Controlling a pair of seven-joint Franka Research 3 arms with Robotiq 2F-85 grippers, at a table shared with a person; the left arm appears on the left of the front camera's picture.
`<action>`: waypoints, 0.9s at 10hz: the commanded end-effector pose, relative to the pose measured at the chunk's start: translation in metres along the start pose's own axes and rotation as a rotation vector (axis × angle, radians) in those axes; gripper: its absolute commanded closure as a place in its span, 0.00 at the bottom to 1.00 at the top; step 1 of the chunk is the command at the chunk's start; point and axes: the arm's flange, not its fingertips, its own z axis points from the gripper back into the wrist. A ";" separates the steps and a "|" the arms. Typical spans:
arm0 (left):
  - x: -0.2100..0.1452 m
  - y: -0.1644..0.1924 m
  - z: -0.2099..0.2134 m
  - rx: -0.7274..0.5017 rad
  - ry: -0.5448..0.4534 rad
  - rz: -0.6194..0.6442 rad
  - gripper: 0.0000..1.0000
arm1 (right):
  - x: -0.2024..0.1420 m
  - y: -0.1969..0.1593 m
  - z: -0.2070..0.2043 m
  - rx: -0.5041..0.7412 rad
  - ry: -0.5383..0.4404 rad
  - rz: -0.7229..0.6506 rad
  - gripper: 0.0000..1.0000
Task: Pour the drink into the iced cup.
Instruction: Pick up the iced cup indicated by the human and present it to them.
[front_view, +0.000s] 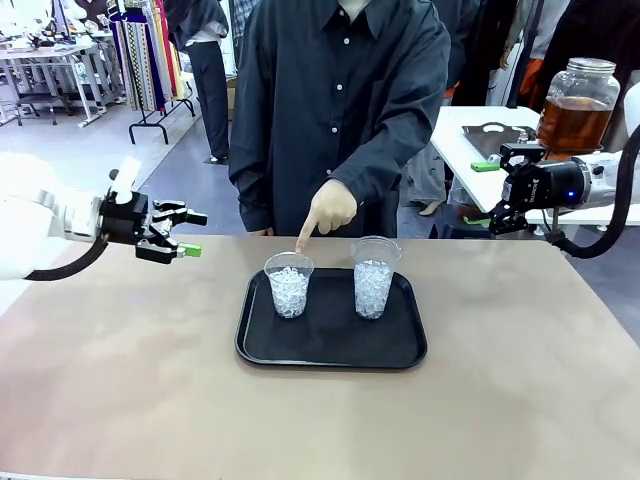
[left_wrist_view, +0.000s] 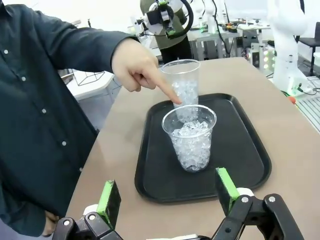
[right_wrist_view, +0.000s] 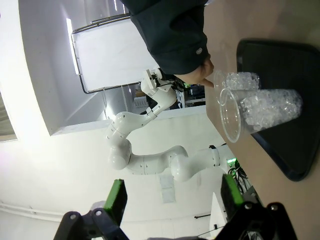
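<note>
From where I stood, the person's hand (front_view: 327, 210) pointed one finger down at the rim of the left cup (front_view: 289, 285). It was one of two ice-filled cups on the black tray (front_view: 330, 358) in the middle of the worktop (front_view: 500, 390). The other cup (front_view: 374, 278) stood just beside it, not touching.

The drink (front_view: 572, 125) sat in its big glass jar (front_view: 592, 88), metal lid (front_view: 590, 66) on, off at the far right behind the right arm and well apart from the tray. I could not see what the jar rested on.

The right hand (front_view: 497, 193) hung in the air near the jar, fingers spread and holding nothing. The left hand (front_view: 193, 233) hovered left of the tray, likewise spread and empty, facing the cups.

To my eye nothing had been poured and the jar had yet to be fetched. The right hand looked better placed for that. The jar seemed wide and heavy for two fingers, so a square, low grip on the glass would be wise, and the lid would need dealing with first. When pouring, the jar's mouth should come over the pointed-at cup alone, tilting slowly so the ice doesn't splash, and staying clear of the neighbouring cup and the person's finger.
</note>
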 end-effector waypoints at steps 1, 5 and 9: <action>0.009 0.003 0.006 0.019 0.019 -0.019 0.00 | -0.001 0.000 0.000 0.001 -0.004 0.006 0.00; -0.003 0.006 0.001 -0.006 -0.012 0.003 0.00 | -0.001 0.000 0.000 0.001 -0.004 0.006 0.00; -0.030 0.015 -0.019 -0.048 -0.101 0.024 0.00 | -0.001 0.000 0.000 0.001 -0.004 0.006 0.00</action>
